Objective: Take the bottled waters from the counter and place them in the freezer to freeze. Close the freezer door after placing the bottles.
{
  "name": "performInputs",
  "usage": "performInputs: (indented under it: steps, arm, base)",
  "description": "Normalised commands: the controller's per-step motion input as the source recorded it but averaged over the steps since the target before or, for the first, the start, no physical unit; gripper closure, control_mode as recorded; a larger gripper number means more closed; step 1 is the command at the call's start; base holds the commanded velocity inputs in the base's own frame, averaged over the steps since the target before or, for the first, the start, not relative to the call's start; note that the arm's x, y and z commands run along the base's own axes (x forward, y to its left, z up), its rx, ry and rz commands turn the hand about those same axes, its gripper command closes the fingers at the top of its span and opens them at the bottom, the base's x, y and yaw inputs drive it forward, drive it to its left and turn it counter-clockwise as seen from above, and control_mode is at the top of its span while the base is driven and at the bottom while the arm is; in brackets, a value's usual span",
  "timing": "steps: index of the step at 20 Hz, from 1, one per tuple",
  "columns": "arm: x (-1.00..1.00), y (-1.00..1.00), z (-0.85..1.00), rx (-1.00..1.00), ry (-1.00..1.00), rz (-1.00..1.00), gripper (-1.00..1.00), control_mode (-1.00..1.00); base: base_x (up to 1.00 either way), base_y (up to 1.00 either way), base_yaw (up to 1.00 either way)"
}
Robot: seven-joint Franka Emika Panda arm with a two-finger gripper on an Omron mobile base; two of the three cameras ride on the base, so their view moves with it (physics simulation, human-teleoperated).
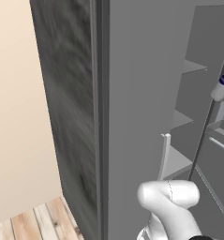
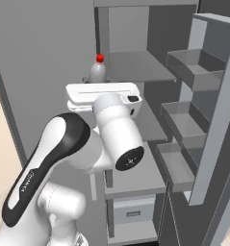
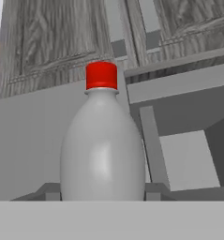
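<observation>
My end effector (image 3: 103, 199) grips the whitish, red-capped plastic bottle (image 3: 102, 145) upright, clamped tight, carrying it toward the grey freezer shelf (image 2: 135, 65).

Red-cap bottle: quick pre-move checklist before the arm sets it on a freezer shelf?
1. Bottle held: ok. The end effector is shut on the red-cap bottle, with a finger on each side.
2. Bottle upright: ok. The cap points up in the right base view.
3. Freezer open: ok. The door with its bins stands swung out.
4. Shelf space: ok. The shelf behind the bottle looks bare.
5. Bottle clear of the shelf edge: cannot tell. The arm hides its base.
6. Second bottle: ok. One bottle already sits inside, in the left base view.
</observation>
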Motion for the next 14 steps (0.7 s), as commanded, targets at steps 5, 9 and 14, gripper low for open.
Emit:
performInputs:
  steps: [5,9,14]
  arm:
    - [0.0,-0.03,-0.08,-0.17,-0.03,0.11,1.0,-1.0]
    - [0.09,-0.12,0.0,-0.14,0.0,0.16,1.0,-1.0]
    - [0.02,0.0,0.01,-0.18,-0.04,0.12,1.0,-1.0]
  base:
    - [0.0,0.0,0.0]
    - [0.0,0.0,0.0]
    - [0.0,0.0,0.0]
